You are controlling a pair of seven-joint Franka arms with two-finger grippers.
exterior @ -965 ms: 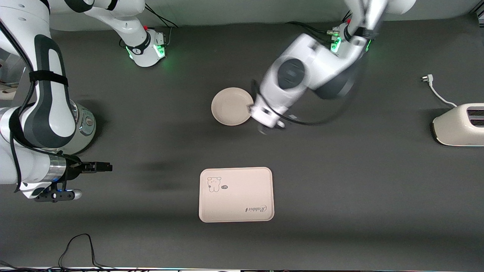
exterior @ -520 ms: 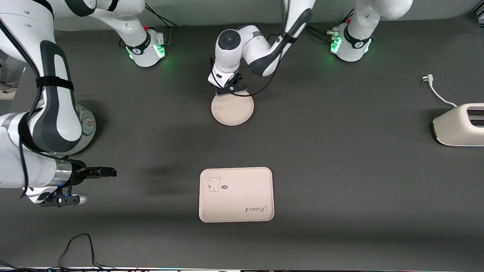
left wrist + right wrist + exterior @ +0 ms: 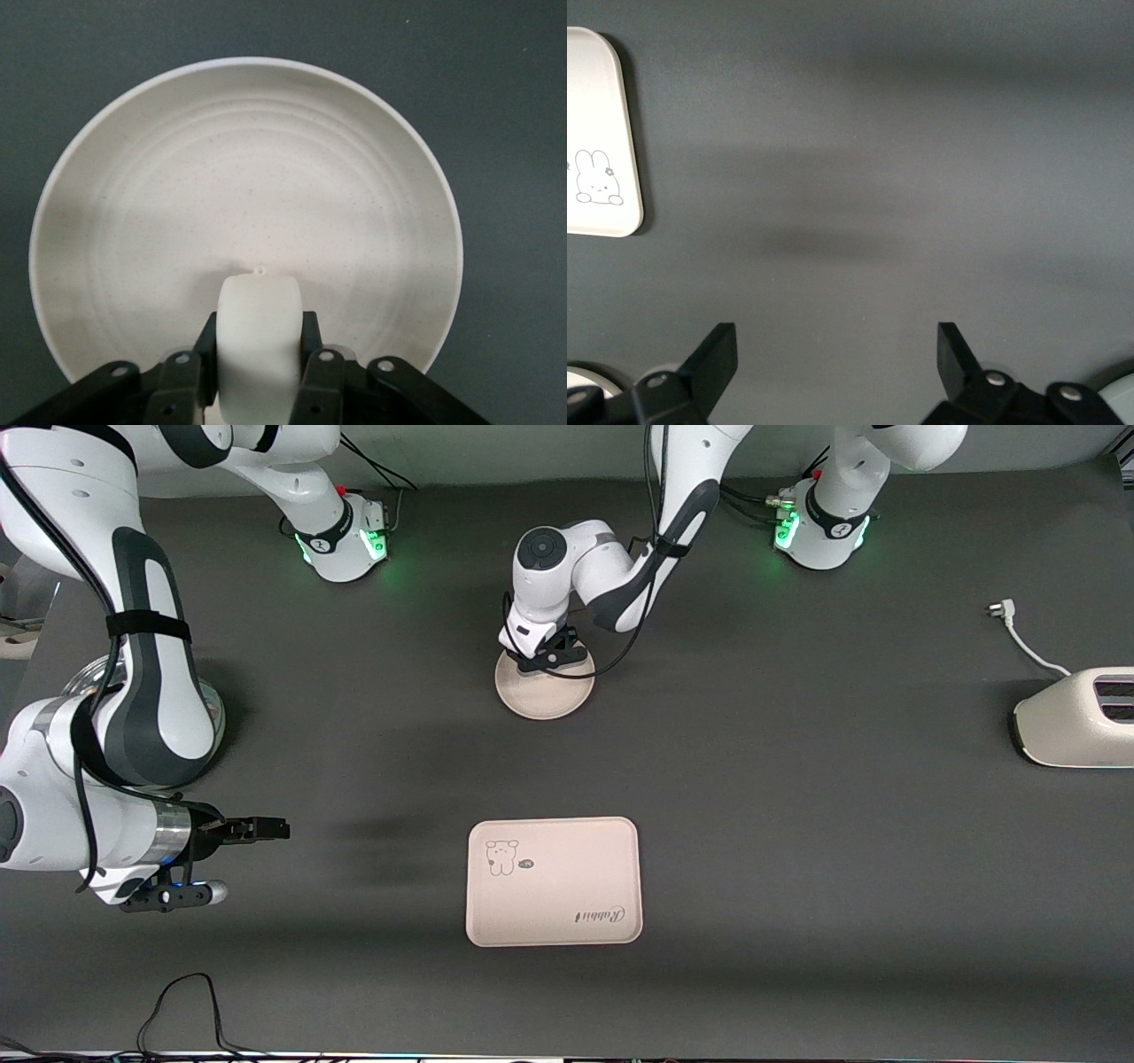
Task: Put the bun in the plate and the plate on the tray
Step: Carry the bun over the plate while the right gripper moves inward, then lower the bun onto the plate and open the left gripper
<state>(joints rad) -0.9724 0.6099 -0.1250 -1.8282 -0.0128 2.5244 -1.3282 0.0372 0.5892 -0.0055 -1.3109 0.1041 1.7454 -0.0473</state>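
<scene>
Cream-white bun (image 3: 259, 341) is pinched by the left tool (image 3: 257, 372) over the plate (image 3: 133, 221); it should be lowered to the centre before release. The right tool (image 3: 837, 354), spread, waits over the table (image 3: 797, 824) near the tray (image 3: 553, 881).

White arms (image 3: 611, 576) with dark grey joints, black cables, black jaws, green-lit bases (image 3: 819, 531).

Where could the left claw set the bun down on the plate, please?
The plate is bare across its whole floor. The left claw holds the bun over the plate's floor on the bases' side, the only crowded patch. The tray is bare too.
</scene>
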